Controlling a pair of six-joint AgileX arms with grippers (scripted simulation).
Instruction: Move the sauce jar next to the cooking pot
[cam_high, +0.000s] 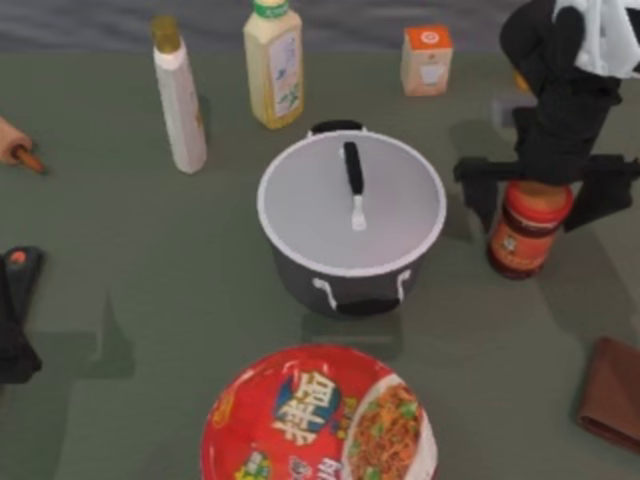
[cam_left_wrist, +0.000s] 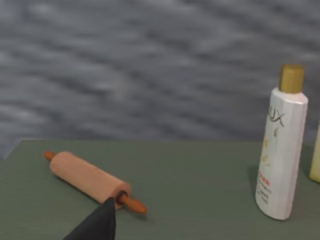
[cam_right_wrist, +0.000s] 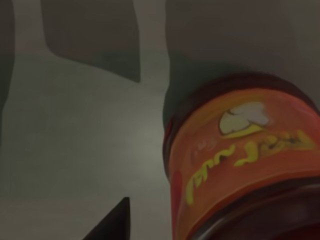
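two bottles (cam_high: 180, 95), one pot (cam_high: 350, 215), one jar (cam_high: 527, 228)

Even, soft light falls from above onto the matte grey-green table (cam_high: 150, 300), with no glare. Soft-edged grey shadows lie close beside things: one under the wide dark grey pot with its pale flat lid (cam_high: 350, 200), another beside the tall white bottle with a gold cap (cam_left_wrist: 280, 150). The right wrist view is dim, and the orange-labelled sauce jar (cam_right_wrist: 245, 155) looms blurred there.

right gripper (cam_high: 535, 190) directly over sauce jar (cam_high: 526, 229), near table (cam_high: 150, 280) right edge | cooking pot (cam_high: 350, 222) at centre, apart from jar | left arm parked at left edge
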